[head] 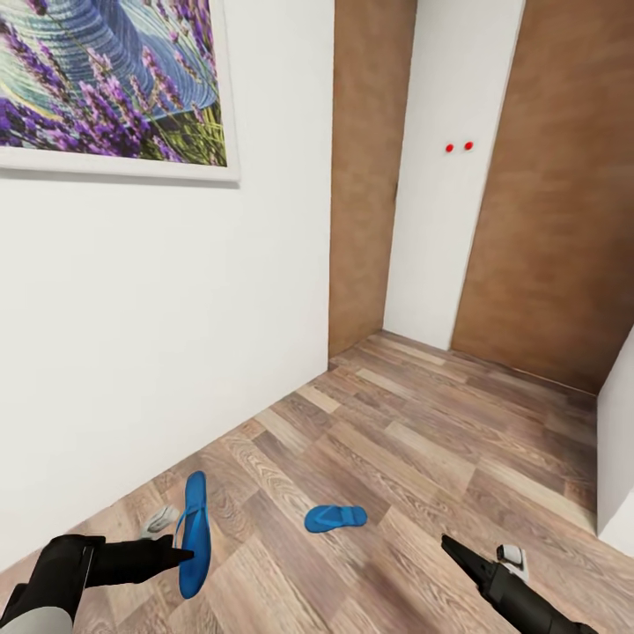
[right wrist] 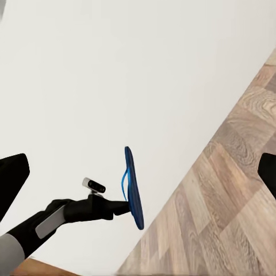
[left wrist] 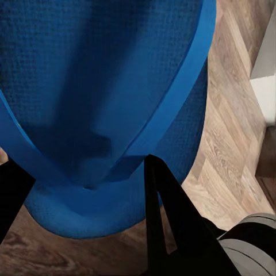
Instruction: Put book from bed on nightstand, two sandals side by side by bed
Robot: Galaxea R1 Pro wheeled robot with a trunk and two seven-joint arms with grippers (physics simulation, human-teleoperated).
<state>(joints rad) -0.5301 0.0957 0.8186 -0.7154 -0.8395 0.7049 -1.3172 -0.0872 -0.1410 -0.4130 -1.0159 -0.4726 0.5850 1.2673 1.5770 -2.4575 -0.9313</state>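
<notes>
My left gripper (head: pixel 180 555) is shut on one blue sandal (head: pixel 194 533), holding it on edge above the wood floor close to the white wall. In the left wrist view its sole and thong strap (left wrist: pixel 115 86) lie between the black fingers (left wrist: pixel 167 213). The right wrist view has the same sandal (right wrist: pixel 133 190) hanging from the left gripper (right wrist: pixel 118 207). The second blue sandal (head: pixel 335 518) lies flat on the floor between my arms. My right gripper (head: pixel 451 546) is open and holds nothing, its fingers (right wrist: pixel 12 178) spread wide. The book, bed and nightstand are out of view.
A white wall with a lavender painting (head: pixel 106 79) runs along the left. Ahead stand brown wood panels and a white panel with two red dots (head: pixel 458 146). A white wall corner (head: pixel 618 458) juts in at the right. Wood-plank floor (head: pixel 423 440) stretches forward.
</notes>
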